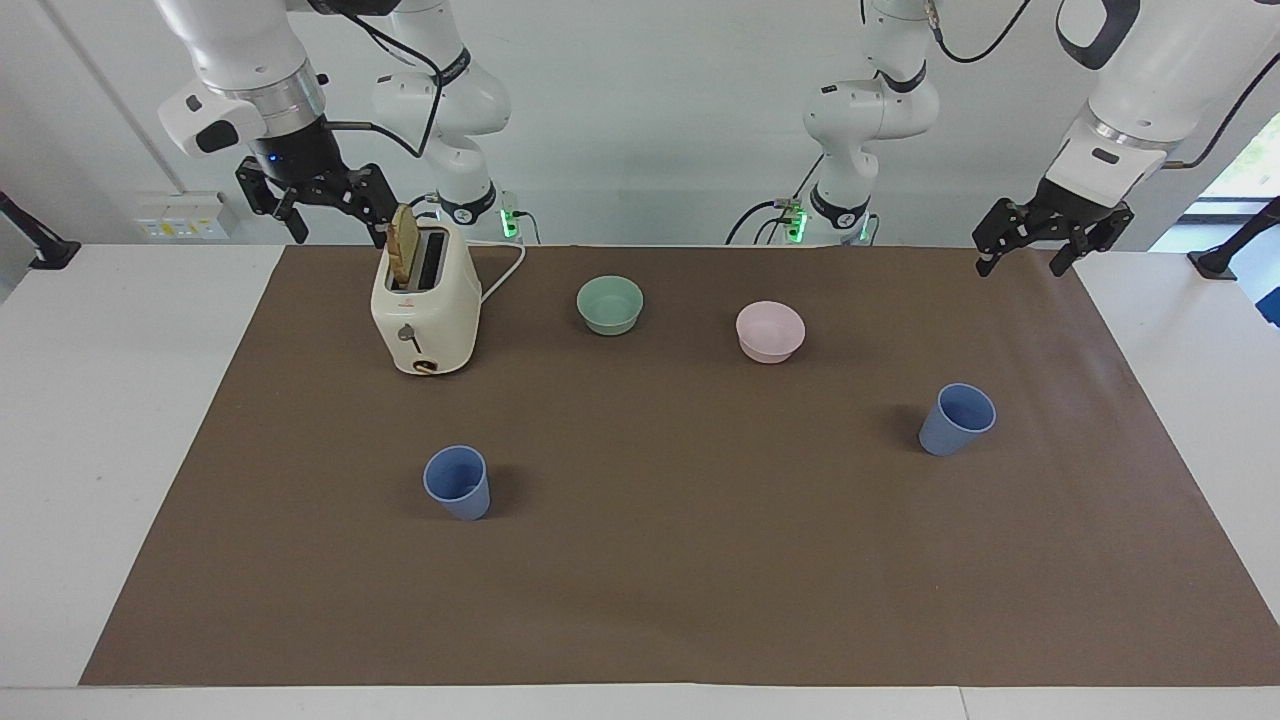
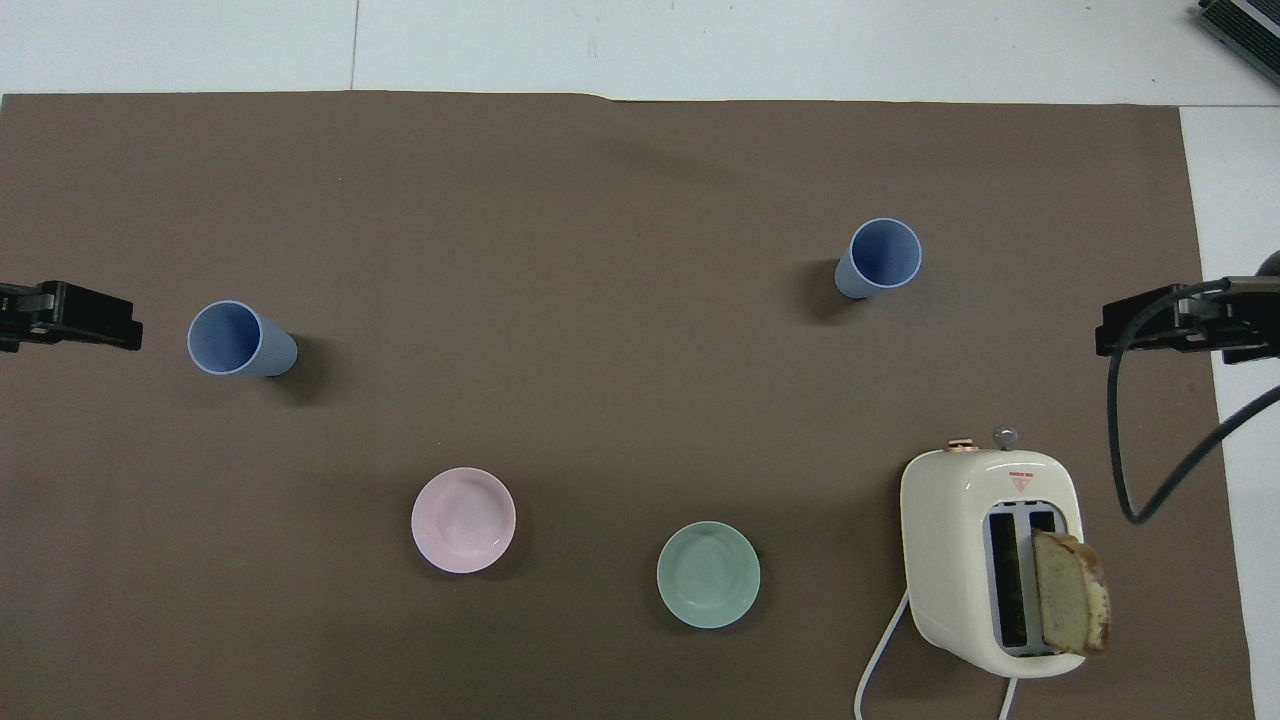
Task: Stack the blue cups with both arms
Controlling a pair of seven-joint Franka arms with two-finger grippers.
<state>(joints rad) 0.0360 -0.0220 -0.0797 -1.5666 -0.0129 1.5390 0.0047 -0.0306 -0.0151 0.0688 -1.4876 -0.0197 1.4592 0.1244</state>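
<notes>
Two blue cups stand upright and apart on the brown mat (image 1: 700, 560). One blue cup (image 1: 458, 482) (image 2: 880, 258) is toward the right arm's end. The other blue cup (image 1: 957, 418) (image 2: 240, 340) is toward the left arm's end, a little nearer to the robots. My right gripper (image 1: 335, 232) (image 2: 1150, 325) hangs open and empty above the mat's edge, well above the toaster and clear of it. My left gripper (image 1: 1022, 265) (image 2: 90, 325) hangs open and empty over the mat's edge at its own end. Neither gripper touches a cup.
A cream toaster (image 1: 425, 310) (image 2: 990, 560) with a bread slice (image 1: 404, 245) sticking out of a slot stands near the right arm. A mint-green bowl (image 1: 610, 305) (image 2: 708, 575) and a pink bowl (image 1: 770, 331) (image 2: 463, 520) sit nearer to the robots than the cups.
</notes>
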